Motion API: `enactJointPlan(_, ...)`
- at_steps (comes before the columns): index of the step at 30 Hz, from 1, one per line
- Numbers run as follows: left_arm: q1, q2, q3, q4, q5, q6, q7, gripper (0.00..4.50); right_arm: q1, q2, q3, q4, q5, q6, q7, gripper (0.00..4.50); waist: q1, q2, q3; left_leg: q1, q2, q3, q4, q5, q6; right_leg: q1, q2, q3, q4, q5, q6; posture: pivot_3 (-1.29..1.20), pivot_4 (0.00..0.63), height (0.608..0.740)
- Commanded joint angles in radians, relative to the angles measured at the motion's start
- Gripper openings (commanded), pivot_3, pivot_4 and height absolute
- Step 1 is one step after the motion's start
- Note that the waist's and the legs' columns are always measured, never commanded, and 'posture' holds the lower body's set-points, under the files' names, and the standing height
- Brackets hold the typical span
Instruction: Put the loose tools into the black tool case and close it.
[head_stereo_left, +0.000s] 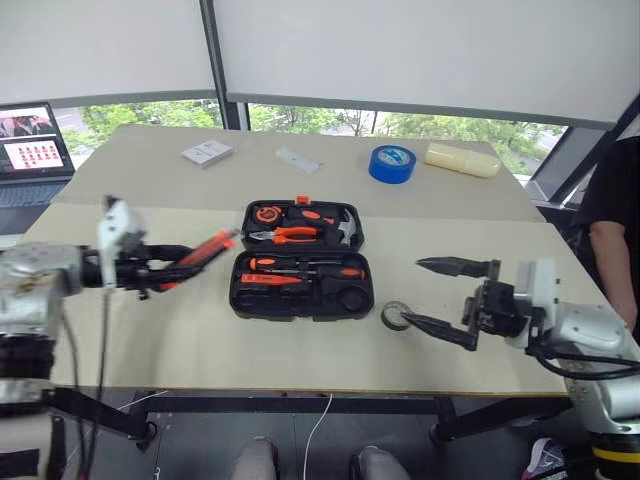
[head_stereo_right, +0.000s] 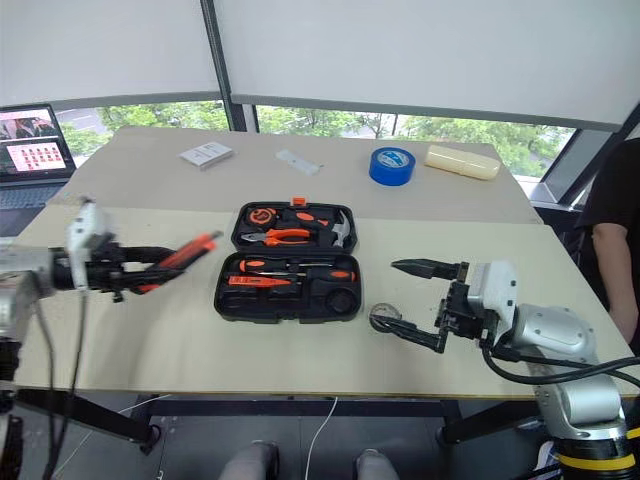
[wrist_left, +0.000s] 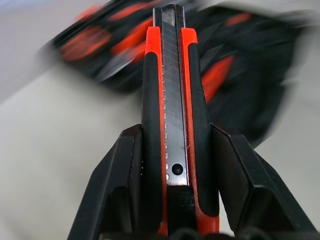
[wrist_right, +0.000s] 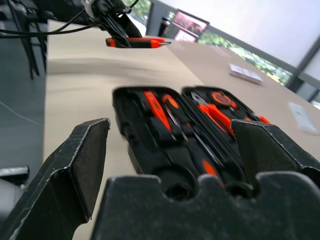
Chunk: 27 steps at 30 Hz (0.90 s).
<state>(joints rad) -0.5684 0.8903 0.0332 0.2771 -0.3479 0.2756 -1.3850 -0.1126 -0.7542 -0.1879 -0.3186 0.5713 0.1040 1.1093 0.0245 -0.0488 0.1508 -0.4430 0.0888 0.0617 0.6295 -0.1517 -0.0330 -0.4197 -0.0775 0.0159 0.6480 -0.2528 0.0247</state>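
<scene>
The black tool case lies open in the middle of the table, with orange-handled tools in the slots of both halves. My left gripper is shut on the orange-black utility knife, held above the table just left of the case with its tip toward the case. In the left wrist view the knife sits clamped between both fingers. A small dark tape ring lies on the table off the case's near right corner. My right gripper hovers open right beside the ring, with nothing between its fingers.
At the back of the table lie a blue tape roll, a cream oblong case, a small white box and a flat white piece. A laptop stands at the far left. A person stands at the right edge.
</scene>
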Motion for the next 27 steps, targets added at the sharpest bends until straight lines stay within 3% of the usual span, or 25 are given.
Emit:
enactJointPlan(1, -0.028, -0.066, -0.13, -0.165, 0.054, 0.081, 0.048, 1.59, 0.021, -0.046, -0.022, 0.006, -0.006, -0.002, 0.05, 4.5, -0.001, 0.0, 0.0, 0.0, 0.0, 0.0, 0.0, 0.0, 0.0, 0.0, 0.0, 0.0, 0.0, 0.0, 0.0, 0.0, 0.15, 0.74)
enactJointPlan(8, -0.093, -0.139, -0.295, -0.137, 0.255, -0.045, 0.127, 1.59, 0.027, -0.036, -0.008, -0.009, -0.005, 0.004, 0.037, 4.5, -0.019, 0.001, 0.0, 0.001, 0.0, -0.003, 0.001, 0.0, 0.001, 0.0, 0.003, 0.002, 0.001, -0.001, 0.003, 0.0, 0.15, 0.74)
enactJointPlan(18, -0.139, -0.172, -0.349, -0.053, 0.343, -0.216, 0.102, 1.59, 0.076, -0.026, -0.018, -0.05, -0.002, 0.006, -0.001, 4.5, -0.012, 0.001, 0.0, 0.0, -0.002, -0.003, 0.002, 0.001, 0.002, 0.001, 0.001, 0.004, 0.001, -0.002, 0.006, 0.0, 0.15, 0.74)
enactJointPlan(23, -0.157, -0.207, -0.356, -0.018, 0.352, -0.213, 0.1, 1.59, 0.078, -0.021, -0.017, -0.056, -0.001, 0.007, -0.02, 4.5, -0.012, 0.001, 0.0, 0.0, -0.003, -0.003, 0.003, 0.001, 0.002, 0.002, 0.001, 0.004, 0.001, -0.002, 0.007, 0.0, 0.15, 0.74)
enactJointPlan(24, -0.16, -0.212, -0.355, -0.011, 0.354, -0.209, 0.1, 2.59, 0.078, -0.021, -0.017, -0.056, -0.001, 0.007, -0.022, 4.5, -0.012, 0.001, 0.0, 0.0, -0.002, -0.003, 0.003, 0.001, 0.002, 0.002, 0.001, 0.004, 0.001, -0.002, 0.007, 0.0, 0.15, 0.74)
enactJointPlan(27, -0.193, -0.235, -0.329, 0.052, 0.354, -0.265, 0.132, 3.56, 0.079, -0.017, -0.019, -0.055, 0.0, 0.01, -0.03, 4.5, -0.011, 0.001, 0.0, 0.0, -0.003, -0.003, 0.003, 0.001, 0.002, 0.002, 0.001, 0.004, 0.001, -0.002, 0.007, 0.0, 0.15, 0.74)
